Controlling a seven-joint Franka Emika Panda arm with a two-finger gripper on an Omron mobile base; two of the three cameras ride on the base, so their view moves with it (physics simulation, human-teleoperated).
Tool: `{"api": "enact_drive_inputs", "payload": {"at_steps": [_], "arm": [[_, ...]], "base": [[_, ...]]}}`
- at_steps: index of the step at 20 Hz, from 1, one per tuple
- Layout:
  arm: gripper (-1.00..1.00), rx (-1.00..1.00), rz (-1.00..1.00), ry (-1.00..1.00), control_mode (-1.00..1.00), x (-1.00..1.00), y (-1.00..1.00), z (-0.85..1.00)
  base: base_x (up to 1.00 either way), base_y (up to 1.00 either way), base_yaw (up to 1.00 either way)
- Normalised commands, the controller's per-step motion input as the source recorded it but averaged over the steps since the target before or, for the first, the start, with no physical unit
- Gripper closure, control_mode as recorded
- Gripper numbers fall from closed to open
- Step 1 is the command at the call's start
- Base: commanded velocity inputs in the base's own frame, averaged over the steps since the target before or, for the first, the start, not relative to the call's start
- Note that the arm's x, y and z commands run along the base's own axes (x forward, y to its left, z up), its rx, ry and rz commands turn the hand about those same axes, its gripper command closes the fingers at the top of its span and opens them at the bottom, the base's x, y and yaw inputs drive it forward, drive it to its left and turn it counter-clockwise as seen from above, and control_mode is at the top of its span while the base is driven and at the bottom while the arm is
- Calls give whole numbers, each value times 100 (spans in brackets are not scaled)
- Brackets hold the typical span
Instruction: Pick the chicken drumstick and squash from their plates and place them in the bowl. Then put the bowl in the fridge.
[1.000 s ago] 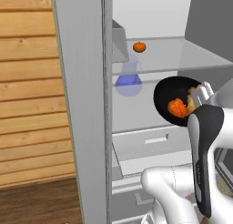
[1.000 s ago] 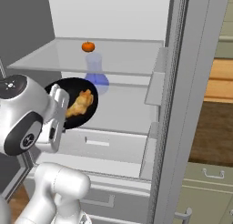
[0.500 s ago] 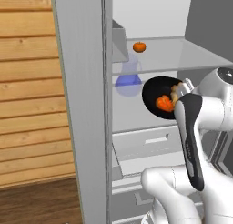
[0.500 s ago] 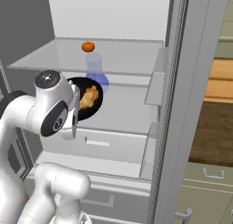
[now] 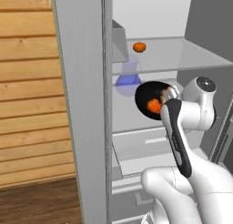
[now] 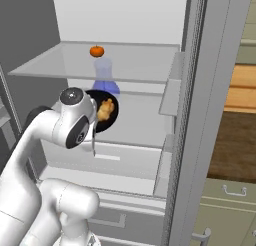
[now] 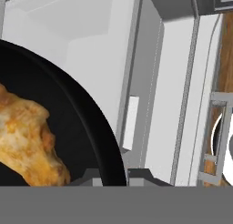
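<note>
Two dark fingertips (image 7: pixel 111 175) sit pinched on the rim of the black bowl (image 7: pixel 86 132) at the bottom of the hand view, so the gripper (image 7: pixel 111 176) is clamped shut on the bowl's edge. That close view shows the golden chicken drumstick (image 7: pixel 27 141) lying inside the bowl, with white fridge drawers and door shelves beyond.

From the left base view the bowl (image 5: pixel 148 95) is held in the fridge's (image 5: pixel 82 104) open interior, below the glass shelf, and the orange squash (image 5: pixel 154 106) shows in it; the drumstick is partly visible there beside the gripper. From the right base view the drumstick (image 6: pixel 105 110) is plain in the bowl (image 6: pixel 107 121) and the squash cannot be made out.

The arm bends sharply at the elbow, its forearm reaching in toward the shelves, wrist level with the bowl.

Farther back, a translucent blue jug (image 6: pixel 104 79) stands just behind the bowl, and an orange fruit (image 6: pixel 97 51) rests on the upper glass shelf (image 6: pixel 140 65).
</note>
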Motion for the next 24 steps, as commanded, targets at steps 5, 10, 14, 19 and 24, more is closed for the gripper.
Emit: {"api": "enact_drive_inputs", "payload": {"at_steps": [5, 10, 14, 19, 24], "arm": [[100, 0, 3, 1, -100, 64, 0, -46], [100, 0, 2, 1, -100, 46, 0, -38], [100, 0, 0, 0, -100, 27, 0, -24], [100, 0, 0, 0, -100, 27, 0, -21], [-100, 0, 0, -3, -100, 21, 0, -5]], "base": [[0, 0, 0], [0, 0, 0], [0, 0, 0], [0, 0, 0], [0, 0, 0]]}}
